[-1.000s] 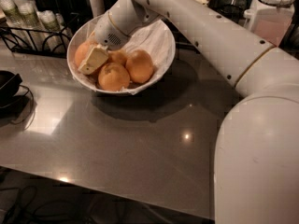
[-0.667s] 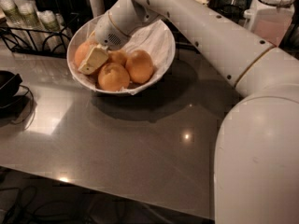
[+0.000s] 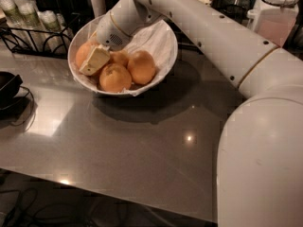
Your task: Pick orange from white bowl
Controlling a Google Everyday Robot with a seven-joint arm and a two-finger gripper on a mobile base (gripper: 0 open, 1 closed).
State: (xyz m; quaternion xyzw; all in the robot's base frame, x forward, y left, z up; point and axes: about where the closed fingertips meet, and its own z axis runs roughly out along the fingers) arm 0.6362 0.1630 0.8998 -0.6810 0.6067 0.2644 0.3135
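The white bowl (image 3: pixel 163 39), lined with crinkled white paper, stands at the back left of the grey table (image 3: pixel 142 141). It holds several oranges. The orange (image 3: pixel 83 52), deep in colour, lies at the bowl's left side, partly hidden behind my gripper (image 3: pixel 93 61). My gripper reaches down into the bowl from the right, and its cream tip lies against this orange. A second orange (image 3: pixel 113 78) sits at the front, a third (image 3: pixel 141 66) at the right, and a fourth (image 3: pixel 119 57) is half hidden behind them.
A black wire rack with bottles (image 3: pixel 26 20) stands at the back left. A black object with a cable (image 3: pixel 8 90) lies at the left edge. A lidded jar (image 3: pixel 279 11) stands at the back right. My white arm (image 3: pixel 222 37) spans the right side.
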